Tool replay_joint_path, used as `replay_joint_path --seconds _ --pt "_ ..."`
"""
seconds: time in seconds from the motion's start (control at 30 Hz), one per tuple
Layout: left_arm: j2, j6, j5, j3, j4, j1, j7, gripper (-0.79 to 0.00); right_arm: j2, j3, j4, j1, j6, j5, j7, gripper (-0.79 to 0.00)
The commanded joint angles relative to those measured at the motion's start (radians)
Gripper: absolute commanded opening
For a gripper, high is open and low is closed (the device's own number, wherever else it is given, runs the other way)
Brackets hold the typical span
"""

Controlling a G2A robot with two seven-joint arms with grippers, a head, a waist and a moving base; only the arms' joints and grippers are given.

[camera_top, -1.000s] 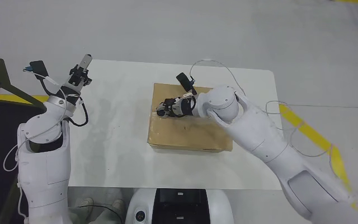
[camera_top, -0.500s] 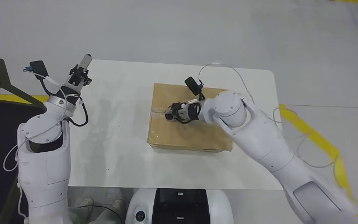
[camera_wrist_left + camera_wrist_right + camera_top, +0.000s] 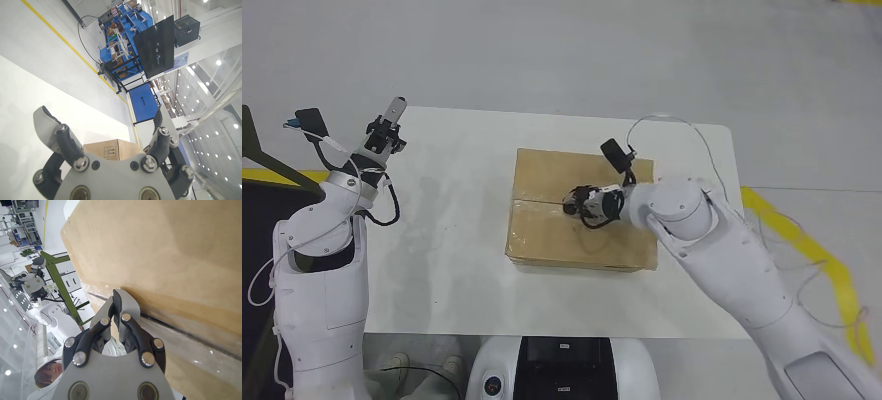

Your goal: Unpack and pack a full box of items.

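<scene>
The brown cardboard box point(image 3: 552, 235) sits flat near the middle of the white counter point(image 3: 452, 250), a little toward the robot's right. Both top flaps lie shut and meet along a centre seam point(image 3: 537, 200). In the right wrist view a strip of clear tape point(image 3: 170, 336) glints over that seam. The seam itself shows as a dark line between the flaps, so the box looks sealed or at most partly slit; I cannot tell which. Nothing of the contents can be seen.

The right end effector point(image 3: 572, 200) is low over the lid, about halfway along the seam. Its fingers are pressed together with nothing between them, and the joined tip point(image 3: 114, 294) rests at or just on the taped line.

The left end effector point(image 3: 397, 108) is raised near the far left corner of the counter, well apart from the box. Its fingers point(image 3: 159, 113) are spread wide and hold nothing. From its own wrist view the box point(image 3: 113, 149) shows farther off.

As I judge it, the task is at its very start, with the tape being worked and the flaps not yet lifted. Opening the lid, taking every item out and putting them all back in are left to do.
</scene>
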Motion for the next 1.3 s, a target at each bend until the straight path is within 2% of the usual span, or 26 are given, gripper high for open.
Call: replay_joint_path --seconds 0.0,0.23,0.7,1.03,1.27 --pt "0.0 0.0 0.0 0.0 0.0 0.0 0.0 0.0 0.008 0.021 -0.01 -0.016 0.017 -0.01 0.004 -0.785" --pt "0.0 0.0 0.0 0.0 0.0 0.0 0.0 0.0 0.031 0.083 -0.048 -0.068 0.045 -0.038 0.005 -0.785" --pt "0.0 0.0 0.0 0.0 0.0 0.0 0.0 0.0 0.093 0.146 -0.198 -0.162 0.107 -0.267 0.076 -0.785" --pt "0.0 0.0 0.0 0.0 0.0 0.0 0.0 0.0 0.129 0.252 -0.28 -0.244 0.154 -0.322 0.093 -0.785" --pt "0.0 0.0 0.0 0.0 0.0 0.0 0.0 0.0 0.149 0.3 -0.288 -0.273 0.197 -0.354 0.124 -0.785"
